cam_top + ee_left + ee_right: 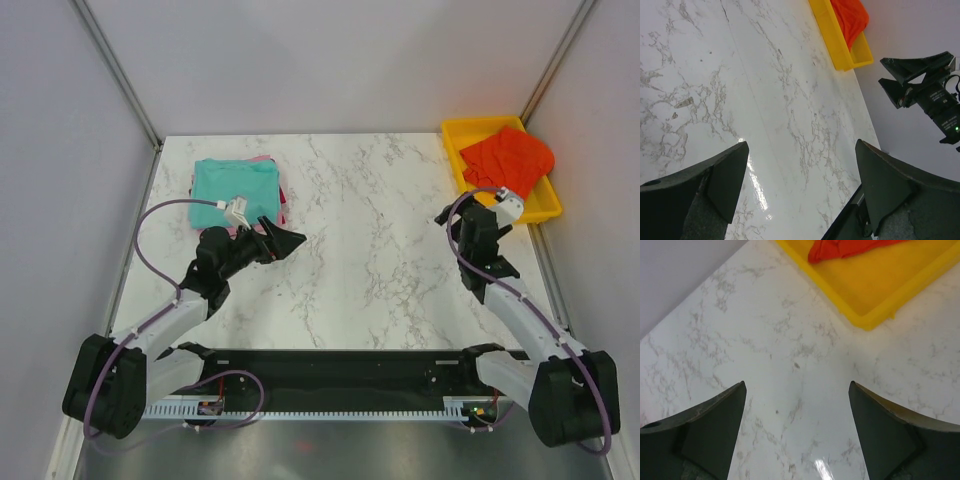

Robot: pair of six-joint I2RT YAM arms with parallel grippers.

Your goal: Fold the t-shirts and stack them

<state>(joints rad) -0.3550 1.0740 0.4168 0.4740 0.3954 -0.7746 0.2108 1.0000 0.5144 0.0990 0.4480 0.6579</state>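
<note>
Top external view: a white marbled desk (pixel 370 230) is seen between grey walls (pixel 330 60). At its far left a teal shirt (pixel 235 190) is laid flat and folded on a pink shirt (pixel 284 200), of which only a narrow strip is shown along the teal one's right and far edges. At the far right corner an orange-red shirt (pixel 507 160) is heaped, crumpled and unfolded, inside a yellow tray (pixel 452 135). The left fingers (pixel 285 242) are held just beside the near right corner of the teal shirt and are pointed rightward across the desk; they are spread wide and nothing is gripped. In the left wrist view only bare marble is seen between them, with the tray and the orange-red shirt far across the desk. The right fingers (pixel 478 215) are held near the tray's near edge, apart from it, and are likewise spread wide with nothing held. In the right wrist view bare desk is framed between them, and the tray's corner with a fold of orange-red cloth is shown beyond. Neither pair is touching the desk.
</note>
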